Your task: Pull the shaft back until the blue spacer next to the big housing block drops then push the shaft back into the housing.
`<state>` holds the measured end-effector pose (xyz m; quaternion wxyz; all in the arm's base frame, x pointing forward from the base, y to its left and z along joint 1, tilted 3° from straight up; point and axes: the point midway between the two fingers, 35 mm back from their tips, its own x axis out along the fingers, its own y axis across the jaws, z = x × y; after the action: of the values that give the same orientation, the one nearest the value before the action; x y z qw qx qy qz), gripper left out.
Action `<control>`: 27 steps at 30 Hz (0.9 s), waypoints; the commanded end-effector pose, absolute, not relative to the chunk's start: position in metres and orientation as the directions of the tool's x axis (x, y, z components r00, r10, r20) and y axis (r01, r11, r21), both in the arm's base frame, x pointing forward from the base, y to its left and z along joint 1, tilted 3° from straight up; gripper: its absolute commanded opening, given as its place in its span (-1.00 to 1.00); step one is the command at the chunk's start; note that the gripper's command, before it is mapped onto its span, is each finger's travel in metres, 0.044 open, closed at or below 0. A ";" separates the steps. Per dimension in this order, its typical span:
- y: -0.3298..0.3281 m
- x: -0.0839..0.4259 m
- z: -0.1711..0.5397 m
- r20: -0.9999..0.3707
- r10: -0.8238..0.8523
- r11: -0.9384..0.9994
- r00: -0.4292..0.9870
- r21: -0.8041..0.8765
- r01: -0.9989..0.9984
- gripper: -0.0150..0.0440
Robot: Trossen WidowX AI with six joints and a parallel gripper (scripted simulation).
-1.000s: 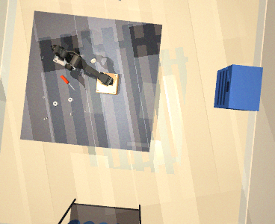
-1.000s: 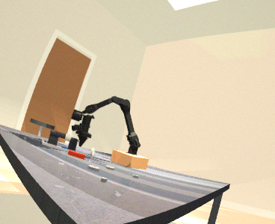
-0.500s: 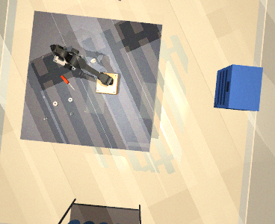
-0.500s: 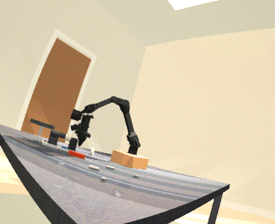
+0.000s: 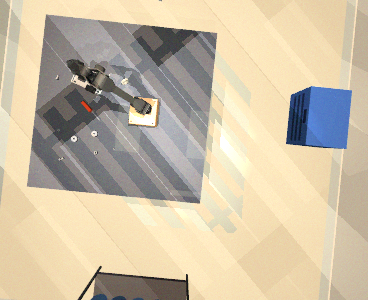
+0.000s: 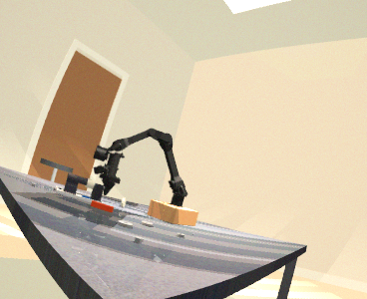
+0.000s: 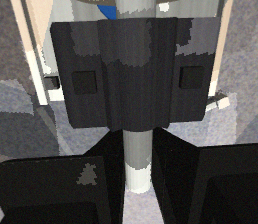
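My gripper [image 7: 132, 125] [image 6: 108, 191] is shut on the pale grey shaft [image 7: 138, 142]. In the wrist view the shaft's rounded end shows between the fingers, and the shaft runs through a dark block [image 7: 135, 75] just beyond the fingertips. A small blue piece [image 7: 107, 10] shows beside the shaft past that block, mostly hidden. In the exterior view a bit of blue [image 6: 86, 196] shows low beneath the dark blocks. The bigger dark block [image 6: 74, 183] stands farther from the gripper. Whether the blue spacer is on the shaft or lies loose, I cannot tell. The other spacers are hidden or too small to tell.
A red-handled screwdriver [image 5: 86, 106] [image 6: 102, 206] lies near the assembly. Pale round pieces [image 5: 74, 139] [image 5: 94, 134] and smaller bits lie on the table [image 5: 174, 180]. A small cream object [image 5: 125, 81] [image 6: 124, 201] stands near the arm. The arm's wooden base [image 5: 135, 121] [image 6: 159, 212] stands nearby.
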<state>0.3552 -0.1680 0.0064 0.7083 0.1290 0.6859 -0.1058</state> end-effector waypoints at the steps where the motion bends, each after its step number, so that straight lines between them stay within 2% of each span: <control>1: -0.169 0.359 0.008 -0.999 0.026 0.944 0.048 0.040 0.329 -0.49; 26: -0.170 0.362 0.008 -0.999 0.026 0.944 0.048 0.040 0.329 -0.49; 27: -0.169 0.359 0.007 -0.999 0.029 0.944 0.034 0.038 0.327 -0.40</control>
<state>0.3585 -0.1692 0.0066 0.7072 0.1293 0.6871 -0.1054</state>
